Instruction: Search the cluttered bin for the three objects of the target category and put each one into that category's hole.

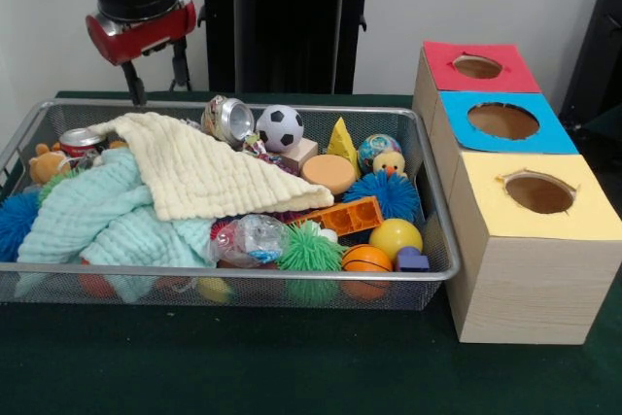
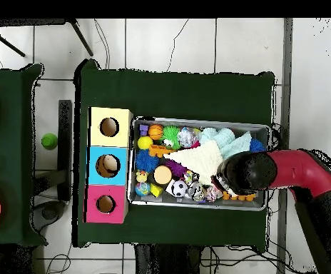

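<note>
The silver wire-mesh bin (image 1: 439,240) sits on the green table, full of toys; it also shows in the overhead view (image 2: 197,120). The hole (image 1: 502,121) is the large round cutout in the blue-topped box, also seen from overhead (image 2: 108,165). My gripper (image 1: 158,78) hangs open and empty above the bin's far left corner, to the right of a red can (image 1: 80,140). In the overhead view the arm's wrist (image 2: 245,173) hides it. A soccer ball (image 1: 280,127), a yellow ball (image 1: 396,237) and a small basketball (image 1: 367,259) lie in the bin.
A cream cloth (image 1: 209,172) and a mint cloth (image 1: 107,216) cover the bin's left half. A silver can (image 1: 228,119), blue spiky ball (image 1: 394,194), green spiky ball (image 1: 311,250) and orange brick (image 1: 340,216) lie around. Red-topped (image 1: 515,75) and yellow-topped (image 1: 593,211) boxes flank the blue one.
</note>
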You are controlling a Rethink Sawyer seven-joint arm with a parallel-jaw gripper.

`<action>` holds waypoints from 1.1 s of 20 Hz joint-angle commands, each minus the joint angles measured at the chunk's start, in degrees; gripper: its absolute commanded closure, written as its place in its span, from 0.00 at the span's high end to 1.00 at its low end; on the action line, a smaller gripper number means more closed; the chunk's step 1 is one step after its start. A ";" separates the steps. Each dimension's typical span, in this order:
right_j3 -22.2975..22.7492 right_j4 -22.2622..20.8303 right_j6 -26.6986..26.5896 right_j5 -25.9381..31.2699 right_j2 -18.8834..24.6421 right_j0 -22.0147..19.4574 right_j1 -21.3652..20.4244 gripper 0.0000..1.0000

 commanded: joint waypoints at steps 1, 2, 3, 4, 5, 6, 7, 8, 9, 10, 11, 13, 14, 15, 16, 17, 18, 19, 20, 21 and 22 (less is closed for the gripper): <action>5.81 5.14 -2.55 -8.21 6.54 -0.51 -2.00 1.00; 5.92 5.24 -1.04 -9.66 6.44 -0.03 -1.88 1.00; 6.06 5.47 0.53 -11.63 6.34 -0.01 -1.67 1.00; 5.99 5.36 1.86 -13.22 6.03 0.62 -1.32 1.00; 5.98 5.59 2.53 -14.45 5.88 0.60 -1.13 1.00; 5.81 5.62 3.15 -15.12 5.57 1.25 -0.93 1.00; 5.99 6.12 3.41 -16.22 5.50 1.10 -0.87 1.00; 5.95 6.27 4.66 -18.05 5.30 1.69 -0.48 1.00; 6.08 6.39 5.46 -19.84 5.03 1.86 -0.30 1.00; 6.05 6.13 6.61 -21.62 4.29 2.55 0.02 1.00; 6.07 5.95 7.47 -23.25 3.58 3.03 0.36 1.00; 6.01 5.60 8.40 -26.01 2.28 4.00 1.29 1.00; 5.96 5.47 8.63 -27.33 1.67 4.44 1.66 1.00; 5.95 5.59 8.54 -28.03 1.33 4.62 1.81 1.00; 5.85 5.82 8.37 -28.45 1.14 4.86 1.83 1.00; 5.74 6.05 8.20 -28.87 0.95 5.10 1.86 1.00; 5.70 6.06 8.12 -29.61 0.74 5.36 1.92 1.00; 5.64 6.02 7.84 -30.13 0.61 5.51 1.84 1.00; 5.21 5.57 8.02 -30.83 -0.11 6.20 2.04 1.00; 4.92 5.38 7.86 -31.09 -0.51 6.54 2.15 1.00; 4.37 4.83 8.08 -31.79 -1.33 7.18 2.63 1.00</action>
